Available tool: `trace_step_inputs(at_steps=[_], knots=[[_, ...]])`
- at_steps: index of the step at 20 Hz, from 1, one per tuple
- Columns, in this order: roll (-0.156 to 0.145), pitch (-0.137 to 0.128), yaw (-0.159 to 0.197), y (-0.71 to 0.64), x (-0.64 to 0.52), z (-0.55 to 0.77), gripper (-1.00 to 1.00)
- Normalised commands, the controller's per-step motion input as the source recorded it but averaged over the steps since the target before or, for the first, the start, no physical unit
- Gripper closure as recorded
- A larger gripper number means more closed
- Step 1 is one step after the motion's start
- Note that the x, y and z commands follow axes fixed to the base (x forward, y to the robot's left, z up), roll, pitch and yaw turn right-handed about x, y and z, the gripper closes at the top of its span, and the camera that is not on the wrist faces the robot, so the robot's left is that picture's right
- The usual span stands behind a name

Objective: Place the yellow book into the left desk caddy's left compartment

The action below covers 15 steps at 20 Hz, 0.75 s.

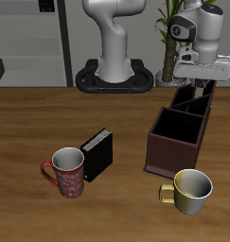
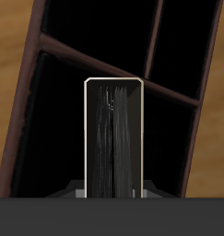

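Note:
My gripper [image 1: 199, 83] is at the back of the table, right above the left desk caddy [image 1: 194, 102], a dark open-top box with thin reddish-brown rims. In the wrist view the gripper [image 2: 113, 192] is shut on the yellow book [image 2: 113, 138], seen edge-on with a pale border. The book hangs upright over a dark compartment of the caddy, and the caddy's rim [image 2: 21, 92] and dividers cross behind it. I cannot tell whether the book's lower end is inside the compartment. In the exterior view the book is mostly hidden by the caddy.
The left caddy [image 1: 173, 140] has a broad maroon-brown wall at its front. A yellow mug [image 1: 189, 189] sits near the front edge. A black book [image 1: 97, 153] leans beside a red mug [image 1: 67, 171]. A plant [image 1: 169, 43] stands behind the gripper.

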Motion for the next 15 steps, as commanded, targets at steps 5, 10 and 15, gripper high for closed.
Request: trace_step_inputs(at_steps=[5,10,15], knots=[[0.035,-0.013,-0.017,0.01,-0.02,0.1,-1.0],[-0.005,-0.024,0.011,-0.04,0.0,0.07,-1.0],[-0.007,-0.031,-0.01,-0.04,-0.02,0.15,-1.0]])
